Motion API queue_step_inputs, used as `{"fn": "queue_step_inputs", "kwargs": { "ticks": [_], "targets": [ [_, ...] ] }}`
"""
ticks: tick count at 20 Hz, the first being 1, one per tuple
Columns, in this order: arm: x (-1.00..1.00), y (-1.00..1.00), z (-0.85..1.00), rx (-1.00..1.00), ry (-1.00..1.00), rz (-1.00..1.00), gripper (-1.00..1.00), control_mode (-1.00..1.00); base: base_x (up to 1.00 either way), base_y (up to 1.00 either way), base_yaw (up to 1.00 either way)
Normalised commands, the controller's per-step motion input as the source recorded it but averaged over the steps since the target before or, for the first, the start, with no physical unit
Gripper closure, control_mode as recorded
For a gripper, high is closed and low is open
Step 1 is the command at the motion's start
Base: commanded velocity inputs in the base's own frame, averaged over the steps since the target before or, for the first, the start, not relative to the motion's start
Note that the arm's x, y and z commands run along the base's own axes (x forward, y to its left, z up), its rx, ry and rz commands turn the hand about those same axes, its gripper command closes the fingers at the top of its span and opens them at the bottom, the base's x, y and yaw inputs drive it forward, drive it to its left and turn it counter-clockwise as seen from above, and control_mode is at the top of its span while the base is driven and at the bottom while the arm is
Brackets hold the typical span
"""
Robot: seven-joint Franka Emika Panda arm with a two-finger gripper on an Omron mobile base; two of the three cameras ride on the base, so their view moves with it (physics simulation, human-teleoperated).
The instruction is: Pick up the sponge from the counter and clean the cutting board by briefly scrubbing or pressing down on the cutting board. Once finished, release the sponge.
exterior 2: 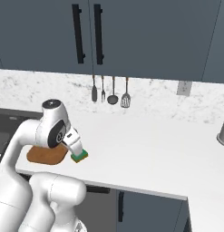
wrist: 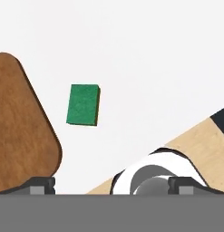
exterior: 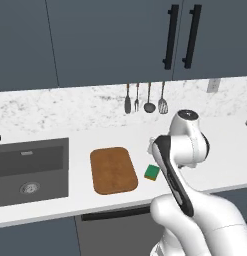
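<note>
The green-topped sponge (wrist: 84,105) lies flat on the white counter (wrist: 145,63), just right of the brown wooden cutting board (wrist: 18,131). In the left base view the sponge (exterior: 152,172) sits beside the board's (exterior: 113,170) right edge, partly behind my forearm. My gripper (wrist: 113,185) hangs above the counter, open, its fingertips (wrist: 41,185) spread wide with nothing between them. In the right base view the gripper (exterior 2: 75,147) hovers right over the sponge (exterior 2: 80,157), apart from it, with the board (exterior 2: 46,155) to its left.
A dark recessed sink (exterior: 30,170) lies left of the board. Several utensils (exterior: 145,100) hang on the backsplash. A metal vessel (exterior 2: 222,129) stands at the far right. The counter's front edge (exterior: 120,207) runs close below the board and sponge.
</note>
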Motion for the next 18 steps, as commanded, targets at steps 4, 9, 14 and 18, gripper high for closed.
{"fn": "queue_step_inputs", "kwargs": {
  "ticks": [4,9,14,18],
  "targets": [
    [0.02,0.0,-0.17,0.0,0.01,0.0,-1.0,-1.0,0.0,0.0,0.0],
    [0.24,0.0,-0.22,0.0,0.04,0.0,-1.0,-1.0,0.0,0.0,0.0],
    [0.5,0.0,-0.27,0.0,0.11,0.0,-1.0,-1.0,0.0,0.0,0.0],
    [0.44,0.08,-0.24,0.0,0.15,0.0,-1.0,-1.0,0.0,0.0,0.0]
  ]
}}
